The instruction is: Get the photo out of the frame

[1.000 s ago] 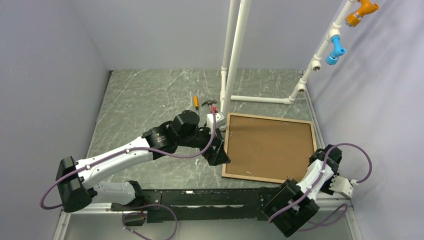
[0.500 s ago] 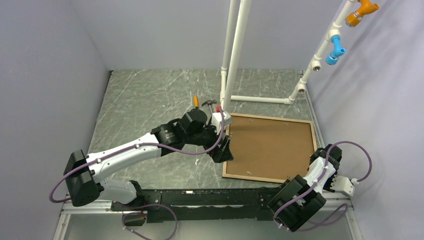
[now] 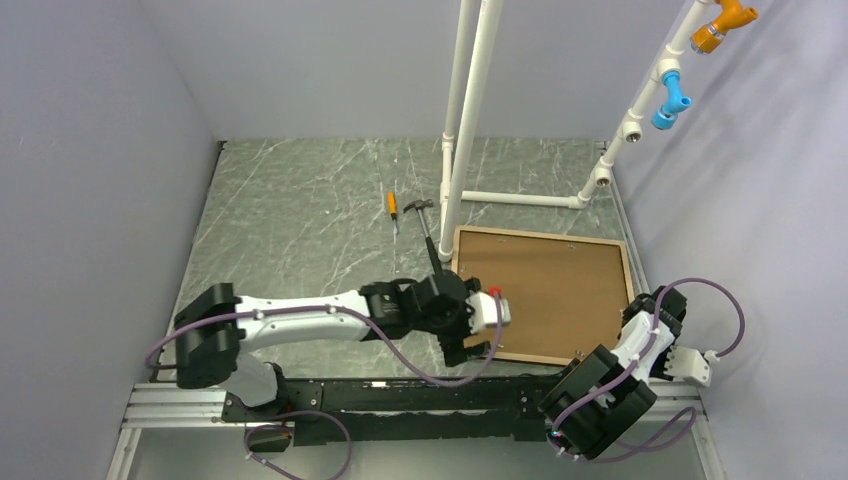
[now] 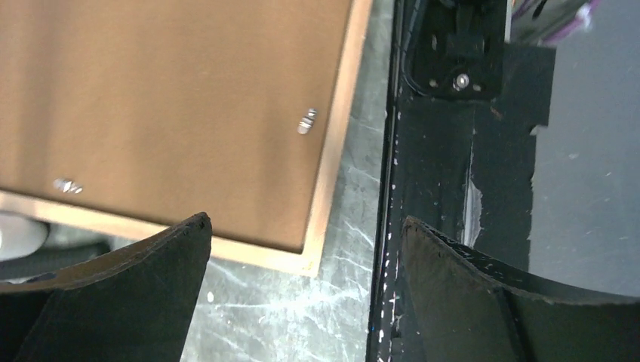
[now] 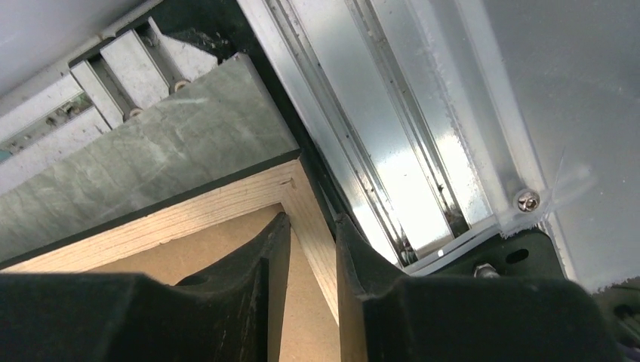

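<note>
The table (image 3: pixel 300 220) is marbled in grey-green and veined with white. The photo (image 3: pixel 540 290) is seen as plain brown board, edged by the frame (image 3: pixel 545 236) in pale grained wood with a black outer side. The left pincer (image 4: pixel 306 222) and the right pincer (image 5: pixel 311 226) are coloured black. The pipes (image 3: pixel 470 100) are white, a blue fitting (image 3: pixel 672 100) and an orange fitting (image 3: pixel 725 22) are carried on them, and the cables (image 3: pixel 705 284) are purple.

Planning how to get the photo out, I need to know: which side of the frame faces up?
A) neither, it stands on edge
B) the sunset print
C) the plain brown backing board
C: the frame lies flat, its brown backing board showing in the top and left wrist views.
</note>
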Controlling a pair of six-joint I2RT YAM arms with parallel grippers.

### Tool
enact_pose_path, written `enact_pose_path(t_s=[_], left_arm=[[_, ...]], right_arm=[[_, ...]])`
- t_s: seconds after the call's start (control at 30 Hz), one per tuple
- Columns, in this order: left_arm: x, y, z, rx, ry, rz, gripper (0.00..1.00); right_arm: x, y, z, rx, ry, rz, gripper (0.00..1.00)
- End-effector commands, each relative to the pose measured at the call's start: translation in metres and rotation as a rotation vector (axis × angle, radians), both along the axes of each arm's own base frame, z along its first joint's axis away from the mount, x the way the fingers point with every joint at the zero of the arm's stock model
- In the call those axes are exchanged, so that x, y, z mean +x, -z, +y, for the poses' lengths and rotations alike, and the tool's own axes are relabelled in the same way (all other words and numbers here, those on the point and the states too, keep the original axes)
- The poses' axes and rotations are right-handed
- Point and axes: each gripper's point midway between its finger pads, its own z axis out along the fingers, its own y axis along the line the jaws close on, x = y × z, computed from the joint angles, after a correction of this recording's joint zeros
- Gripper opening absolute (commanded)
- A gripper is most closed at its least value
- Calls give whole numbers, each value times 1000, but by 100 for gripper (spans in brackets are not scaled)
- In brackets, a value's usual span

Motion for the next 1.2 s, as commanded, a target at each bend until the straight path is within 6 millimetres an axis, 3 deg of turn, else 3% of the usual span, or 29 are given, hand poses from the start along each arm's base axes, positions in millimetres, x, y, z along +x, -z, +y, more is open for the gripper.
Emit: enact_pose_path(t_s=[0.0,0.17,0.4,0.47,0.83,0.97,1.17], left_arm=[[2,1,-32,8,105,-198,97],[-5,30,-48,113,143,-291,92],[-2,64,-54,205,111,-435,90],[-3,65,-56,218,105,-475,89],[38,72,-66,274,-89,-832,88],[47,85,-62,324,-106,-917,85],[65,86,-58,377,-170,-1093,82]], right_arm=[[13,-9,4,77,-40,-23,0],[13,-10,22,206,-50,-3,0],[18,-43,13,116,-81,-55,0],[19,-45,17,144,-85,-56,0],[16,-57,17,141,-98,-42,0],[17,-57,19,149,-96,-50,0],[12,-59,18,144,-96,-22,0]])
